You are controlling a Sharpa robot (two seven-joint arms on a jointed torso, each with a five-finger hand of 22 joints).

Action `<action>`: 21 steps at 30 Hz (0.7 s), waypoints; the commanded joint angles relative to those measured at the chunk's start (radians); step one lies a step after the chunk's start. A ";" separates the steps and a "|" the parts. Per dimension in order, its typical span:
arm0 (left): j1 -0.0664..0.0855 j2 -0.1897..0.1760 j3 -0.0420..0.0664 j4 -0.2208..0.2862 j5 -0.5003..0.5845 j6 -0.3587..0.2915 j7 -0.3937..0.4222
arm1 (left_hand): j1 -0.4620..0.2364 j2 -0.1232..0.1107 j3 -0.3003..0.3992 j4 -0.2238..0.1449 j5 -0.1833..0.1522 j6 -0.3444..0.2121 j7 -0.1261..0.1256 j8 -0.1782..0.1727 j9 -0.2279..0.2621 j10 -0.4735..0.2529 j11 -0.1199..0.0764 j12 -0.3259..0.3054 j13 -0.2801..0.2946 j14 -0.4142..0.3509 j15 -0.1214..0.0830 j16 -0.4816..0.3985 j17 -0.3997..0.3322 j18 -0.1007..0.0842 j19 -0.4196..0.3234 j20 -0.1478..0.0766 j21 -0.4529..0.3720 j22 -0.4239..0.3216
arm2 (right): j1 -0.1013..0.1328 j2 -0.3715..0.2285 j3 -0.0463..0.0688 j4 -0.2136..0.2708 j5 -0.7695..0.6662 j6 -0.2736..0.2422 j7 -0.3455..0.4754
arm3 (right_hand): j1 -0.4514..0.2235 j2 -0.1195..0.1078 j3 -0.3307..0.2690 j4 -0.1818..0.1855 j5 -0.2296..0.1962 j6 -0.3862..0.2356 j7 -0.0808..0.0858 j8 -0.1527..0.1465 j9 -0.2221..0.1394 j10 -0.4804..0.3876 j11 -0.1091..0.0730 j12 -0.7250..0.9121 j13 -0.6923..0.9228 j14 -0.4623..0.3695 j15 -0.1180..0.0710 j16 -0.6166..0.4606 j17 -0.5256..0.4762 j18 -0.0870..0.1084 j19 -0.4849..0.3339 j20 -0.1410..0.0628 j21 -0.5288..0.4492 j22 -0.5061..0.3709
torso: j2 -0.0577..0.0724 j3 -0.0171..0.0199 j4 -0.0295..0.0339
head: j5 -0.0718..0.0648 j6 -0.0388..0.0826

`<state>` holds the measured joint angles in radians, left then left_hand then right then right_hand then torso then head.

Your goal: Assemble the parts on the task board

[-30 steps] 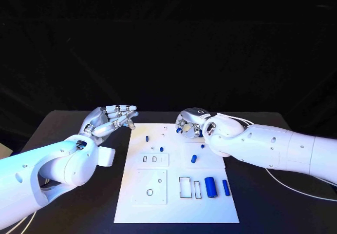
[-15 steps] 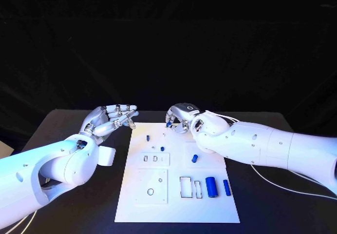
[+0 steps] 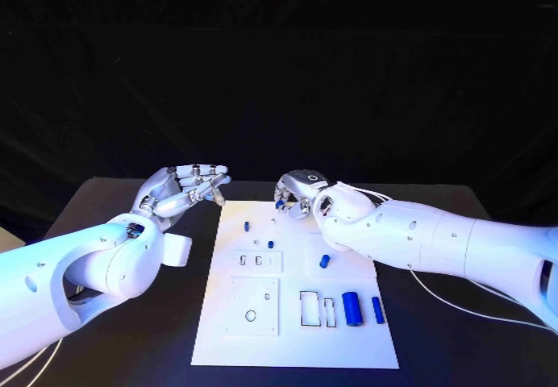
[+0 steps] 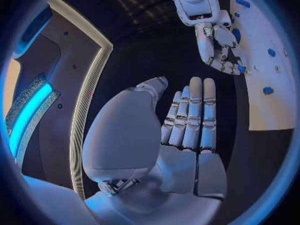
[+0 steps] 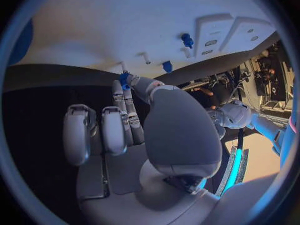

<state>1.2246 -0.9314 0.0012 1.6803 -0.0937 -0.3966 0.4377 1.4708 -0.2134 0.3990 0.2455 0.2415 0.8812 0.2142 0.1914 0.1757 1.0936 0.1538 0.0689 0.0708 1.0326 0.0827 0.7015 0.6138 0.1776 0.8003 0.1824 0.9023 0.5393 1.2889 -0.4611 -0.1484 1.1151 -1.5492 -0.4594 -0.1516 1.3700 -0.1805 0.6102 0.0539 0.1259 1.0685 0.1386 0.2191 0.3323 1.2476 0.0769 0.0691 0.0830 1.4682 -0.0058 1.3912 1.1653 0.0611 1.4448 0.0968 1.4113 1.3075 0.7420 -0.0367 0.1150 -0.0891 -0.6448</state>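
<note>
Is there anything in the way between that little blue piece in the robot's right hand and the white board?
Nothing visible. The right hand pinches a blue part in its fingers at the task board's far edge, bare board beside it.

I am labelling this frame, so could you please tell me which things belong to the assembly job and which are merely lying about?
Belonging to the job:
- task board
- blue parts on it, such as the large cylinder
- small blue part pinched by the right hand
- left hand, holding nothing

Just lying about:
- black table
- white cable beside the right arm
</note>
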 commanded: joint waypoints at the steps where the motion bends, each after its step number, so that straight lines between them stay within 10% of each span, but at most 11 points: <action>1: 0.004 0.001 0.001 0.004 0.003 0.016 0.004 | 0.006 0.007 0.006 -0.002 -0.003 -0.001 0.000 -0.005 0.001 -0.005 -0.003 -0.003 0.001 -0.006 -0.001 0.006 0.002 0.004 -0.006 0.002 0.005 0.001 | -0.001 0.004 0.000 -0.007 -0.016 0.023 -0.011 | -0.007 -0.006 0.005 0.000 0.001 -0.005 0.003 0.004 0.002 0.011 -0.004 -0.004 -0.001 0.032 -0.001 0.005 -0.002 -0.008 0.004 0.000 0.002 0.025 | 0.002 -0.0018 -0.0015 | 0.002 -0.002; 21: 0.009 0.003 0.001 0.004 0.003 0.016 0.004 | 0.007 0.006 0.008 -0.003 -0.003 -0.001 -0.001 -0.005 0.002 -0.004 -0.003 -0.003 0.000 -0.007 -0.001 0.007 0.001 0.004 -0.008 0.002 0.008 0.003 | -0.005 0.028 0.000 -0.031 -0.016 0.056 -0.003 | -0.015 -0.011 0.005 0.000 -0.001 -0.009 0.003 0.003 0.004 0.008 -0.003 -0.005 -0.002 0.031 0.000 0.005 -0.005 -0.007 0.002 0.001 0.000 0.023 | 0.000 -0.0031 0.0018 | 0.005 -0.010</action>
<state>1.2317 -0.9306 0.0009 1.6822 -0.0936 -0.3959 0.4365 1.4708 -0.2134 0.4031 0.2414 0.2415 0.8812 0.2142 0.1914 0.1765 1.0936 0.1538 0.0689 0.0708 1.0326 0.0827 0.7053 0.6137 0.1775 0.8003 0.1824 0.9082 0.5417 1.2843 -0.4357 -0.1484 1.0836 -1.5528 -0.4301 -0.1604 1.3604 -0.1901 0.6099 0.0539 0.1238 1.0652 0.1418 0.2163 0.3352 1.2477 0.0768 0.0633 0.0814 1.4682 -0.0058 1.3912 1.1618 0.0612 1.4448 0.0968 1.4113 1.3073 0.7418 -0.0390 0.1170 -0.0850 -0.6534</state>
